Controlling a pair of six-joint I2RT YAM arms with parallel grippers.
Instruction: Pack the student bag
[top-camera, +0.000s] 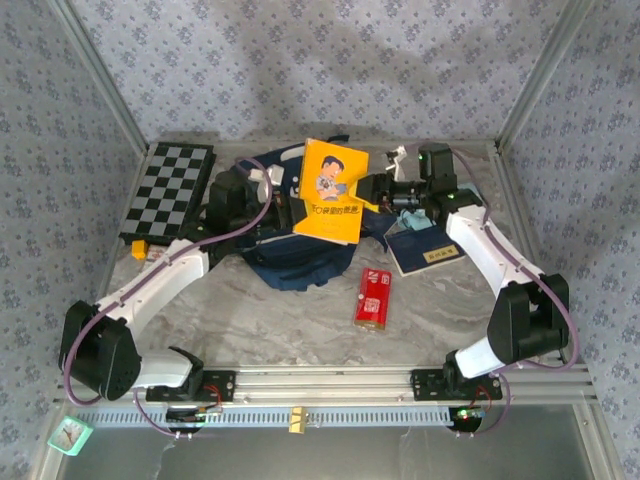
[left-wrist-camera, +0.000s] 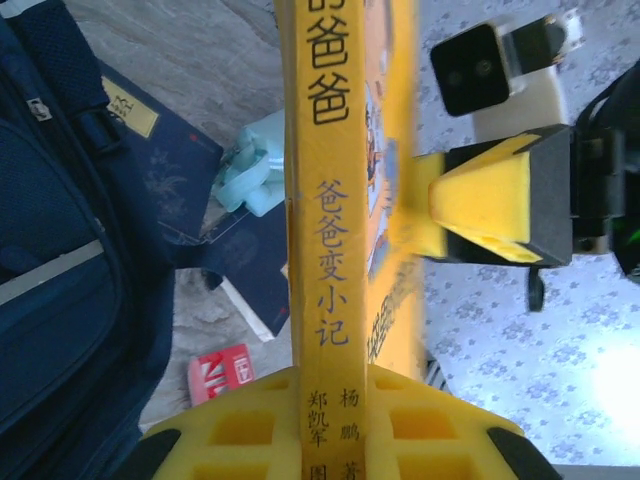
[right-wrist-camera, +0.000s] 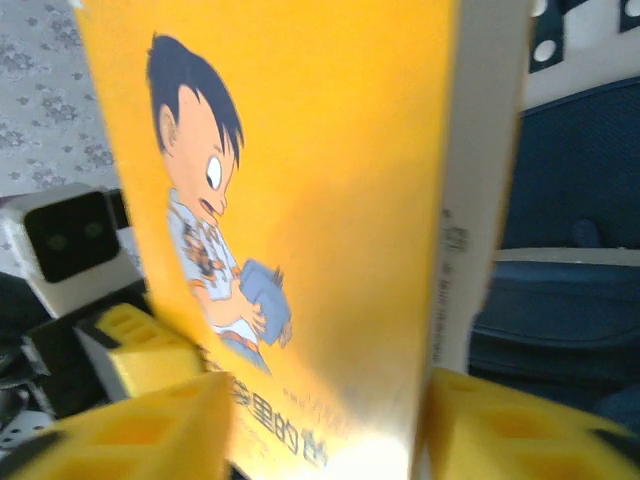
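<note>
- Your left gripper (left-wrist-camera: 330, 432) is pinching the spine of the yellow book (top-camera: 332, 190).
- Your right gripper (right-wrist-camera: 330, 425) is flanking the opposite edge; you cannot tell whether it is gripping.
- The student bag (top-camera: 292, 270) is lying directly below the book, between both arms; the book's long axis is running near to far.
- The spine is reading 爸爸变小记.

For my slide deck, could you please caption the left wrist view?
Left claw grips the yellow book by its spine, beside the student bag.
</note>
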